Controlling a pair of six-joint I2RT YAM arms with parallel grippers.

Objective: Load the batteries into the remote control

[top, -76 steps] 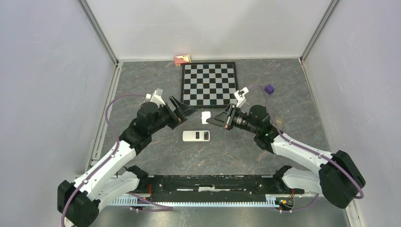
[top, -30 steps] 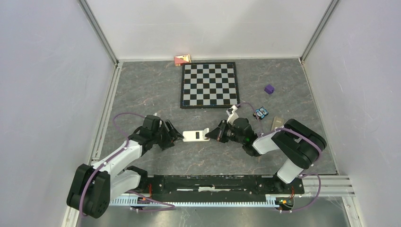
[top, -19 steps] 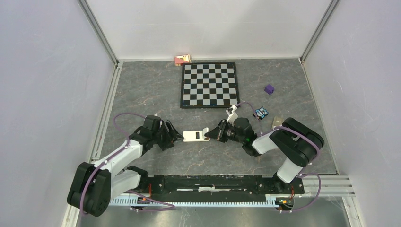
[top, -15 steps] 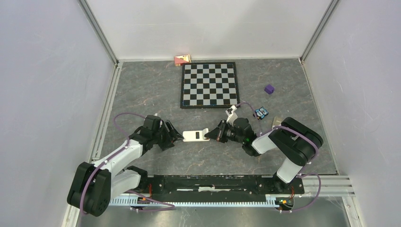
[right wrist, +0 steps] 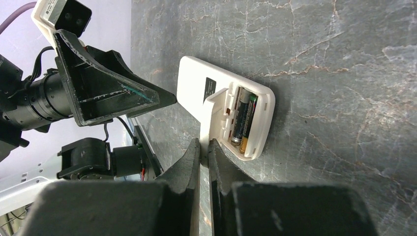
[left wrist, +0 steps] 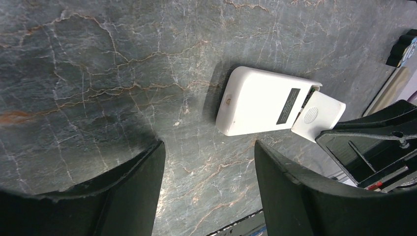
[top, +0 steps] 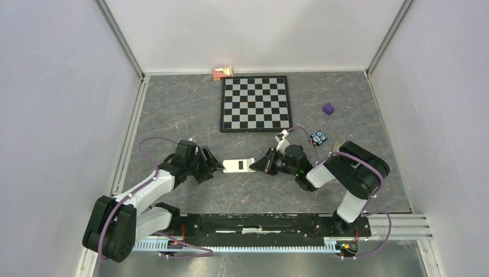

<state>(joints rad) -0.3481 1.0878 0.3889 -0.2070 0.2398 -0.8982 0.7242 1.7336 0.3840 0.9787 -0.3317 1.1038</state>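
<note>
A chessboard (top: 254,104) lies upper centre, a small red box (top: 222,72) just beyond its upper-left corner, a purple cube (top: 328,108) to its right.

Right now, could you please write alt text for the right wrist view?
The right jaws pinch a white cover raised off the remote, baring two batteries side by side. The remote lies on a grey marbled table.

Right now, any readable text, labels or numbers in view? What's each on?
No text reads clearly.
remote, dark label: too small.
batteries, printing: blurred.
battery cover, round mark: unreadable.
red box: print too small.
small blue card: too small.
</note>
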